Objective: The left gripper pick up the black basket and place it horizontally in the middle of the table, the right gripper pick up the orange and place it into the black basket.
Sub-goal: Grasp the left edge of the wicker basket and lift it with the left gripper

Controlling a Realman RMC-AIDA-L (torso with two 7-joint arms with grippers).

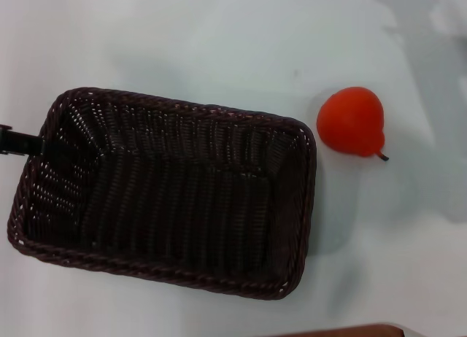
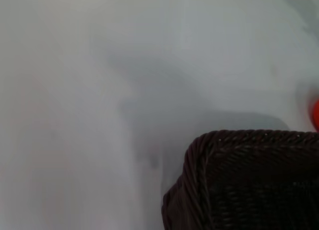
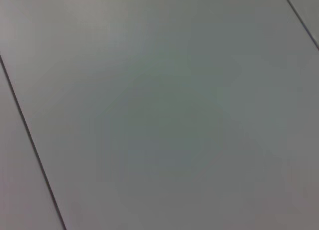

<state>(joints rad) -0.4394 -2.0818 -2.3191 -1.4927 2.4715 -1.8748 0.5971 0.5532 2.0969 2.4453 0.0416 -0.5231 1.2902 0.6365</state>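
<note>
The black basket (image 1: pixel 168 191) lies lengthwise across the middle of the white table (image 1: pixel 219 45), open side up and empty. Its corner also shows in the left wrist view (image 2: pixel 249 180). My left gripper (image 1: pixel 16 142) shows only as a black bar at the left edge of the head view, reaching the basket's left rim. The pear (image 1: pixel 352 121) lies on the table just right of the basket's far right corner, apart from it, with its dark stem pointing right. A sliver of it shows in the left wrist view (image 2: pixel 315 114). My right gripper is out of view.
The right wrist view shows only a plain grey surface (image 3: pixel 159 115) crossed by thin dark lines. A brown strip (image 1: pixel 350 330) runs along the table's near edge.
</note>
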